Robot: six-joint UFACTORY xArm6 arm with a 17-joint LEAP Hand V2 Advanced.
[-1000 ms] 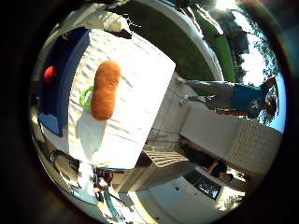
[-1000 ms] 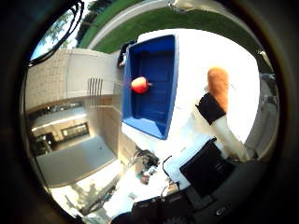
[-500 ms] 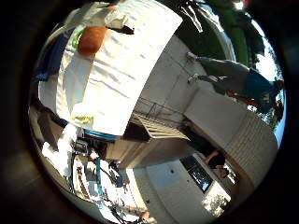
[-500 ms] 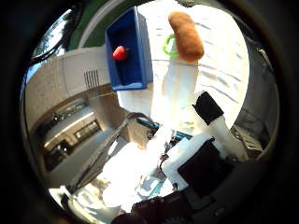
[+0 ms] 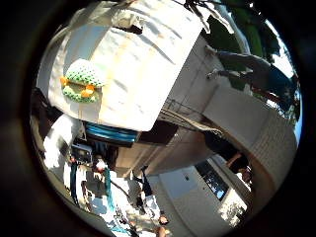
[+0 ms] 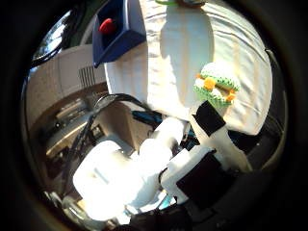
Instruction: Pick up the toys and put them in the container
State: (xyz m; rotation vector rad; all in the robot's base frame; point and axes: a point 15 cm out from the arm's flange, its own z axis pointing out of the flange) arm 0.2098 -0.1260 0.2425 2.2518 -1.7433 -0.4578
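- Clearly, the step in hand looks like the approach to a toy: the hand point(image 6: 192, 168) hangs above the table point(image 6: 187, 62), clear of everything on it, holding nothing.
- At the left of the thumb-side view sits the blue container point(image 6: 120, 33), near one edge of the white tablecloth, with 1 red toy point(image 6: 107, 25) already lying inside it.
- Further right, at the far rim of that view, part of an orange toy with something green beside it point(image 6: 185, 2) peeks in; too little shows to say more.
- Right again, the green toy point(image 6: 216, 86) lies on the cloth near the table's edge, well apart from the container and just past the hand's black-tipped finger point(image 6: 208, 118) in that view; whether the tip is over it or short of it I cannot tell.
- It is a rounded crocheted piece, green with small orange patches and a paler layer through the middle, soft-looking, so it should give a little under a squeeze.
- The finger that shows reaches out straight rather than curled, so the hand reads as spread.
- Next, I judge, the hand needs to drop onto the green toy, curl round it, lift, and carry it across the cloth to the container.
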